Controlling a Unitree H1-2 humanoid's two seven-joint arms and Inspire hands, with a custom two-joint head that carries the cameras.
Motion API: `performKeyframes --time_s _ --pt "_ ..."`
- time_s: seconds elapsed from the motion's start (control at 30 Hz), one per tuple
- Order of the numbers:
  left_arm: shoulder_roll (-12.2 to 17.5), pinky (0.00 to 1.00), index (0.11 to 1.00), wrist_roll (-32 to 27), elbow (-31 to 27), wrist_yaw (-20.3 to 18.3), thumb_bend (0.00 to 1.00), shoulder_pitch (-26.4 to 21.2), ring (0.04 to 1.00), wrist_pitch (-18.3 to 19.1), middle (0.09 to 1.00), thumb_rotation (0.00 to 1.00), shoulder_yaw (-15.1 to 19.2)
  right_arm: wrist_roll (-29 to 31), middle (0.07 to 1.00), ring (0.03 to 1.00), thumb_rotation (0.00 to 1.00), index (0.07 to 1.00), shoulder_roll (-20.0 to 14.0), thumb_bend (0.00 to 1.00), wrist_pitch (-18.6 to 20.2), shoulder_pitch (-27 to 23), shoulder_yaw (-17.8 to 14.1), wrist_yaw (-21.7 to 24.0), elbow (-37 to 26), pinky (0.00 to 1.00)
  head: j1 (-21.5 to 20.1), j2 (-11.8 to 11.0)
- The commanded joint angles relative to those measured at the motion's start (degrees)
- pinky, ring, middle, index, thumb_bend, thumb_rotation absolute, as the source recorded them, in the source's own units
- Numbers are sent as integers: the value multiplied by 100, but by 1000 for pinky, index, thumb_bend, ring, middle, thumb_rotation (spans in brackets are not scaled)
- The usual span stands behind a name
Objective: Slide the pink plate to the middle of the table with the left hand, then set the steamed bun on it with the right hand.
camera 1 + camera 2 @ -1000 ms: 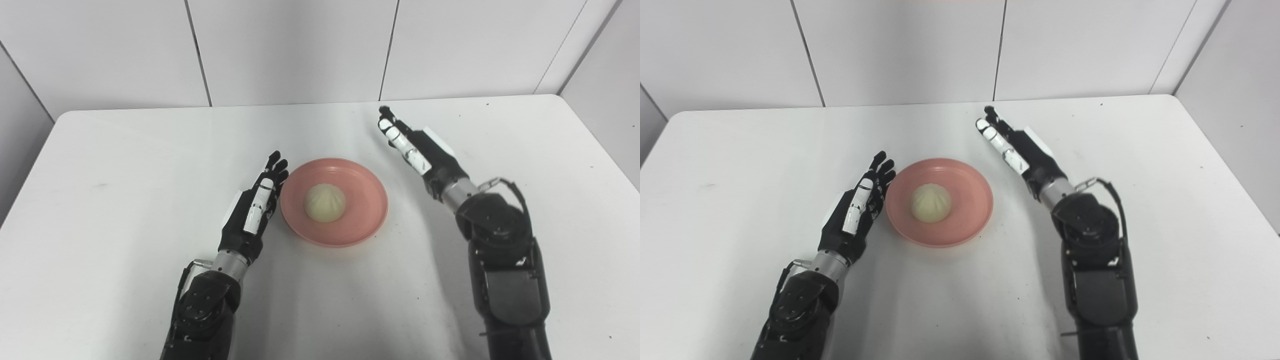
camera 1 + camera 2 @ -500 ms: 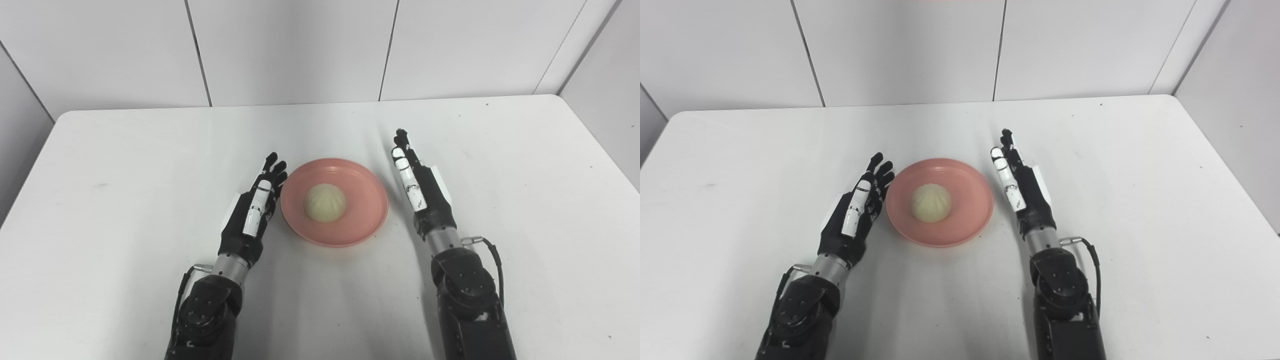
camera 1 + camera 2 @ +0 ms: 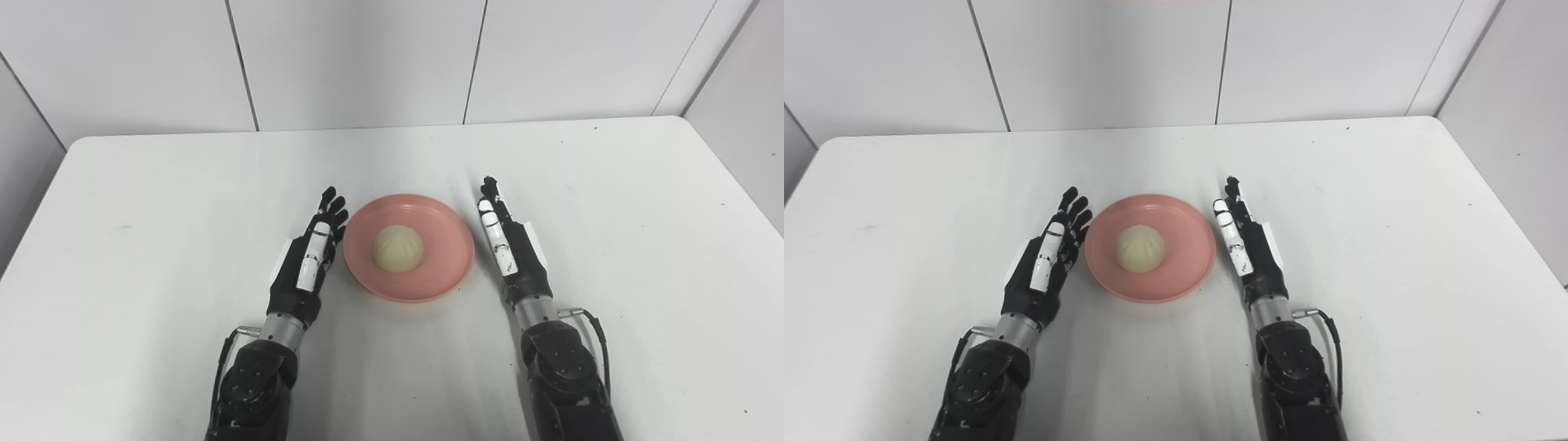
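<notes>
Left eye view shows steamed bun (image 3: 398, 248) on pink plate (image 3: 450, 269) between left hand (image 3: 306, 266) and right hand (image 3: 514, 257), both empty, fingers extended.

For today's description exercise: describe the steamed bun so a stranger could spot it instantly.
On the white table, a pink plate sits between the two black robot hands. The steamed bun is the pale, pleated dome at its centre, the only food there.

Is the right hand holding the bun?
No, the bun lies on the plate, and the open right hand is beside it.
</notes>
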Motion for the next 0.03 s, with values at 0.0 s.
performKeyframes --time_s 0.0 --pt "56 973 999 79 186 152 343 275 988 129 1000 1000 75 64 1000 1000 1000 1000 9 242 -101 21 56 -34 27 1000 36 1"
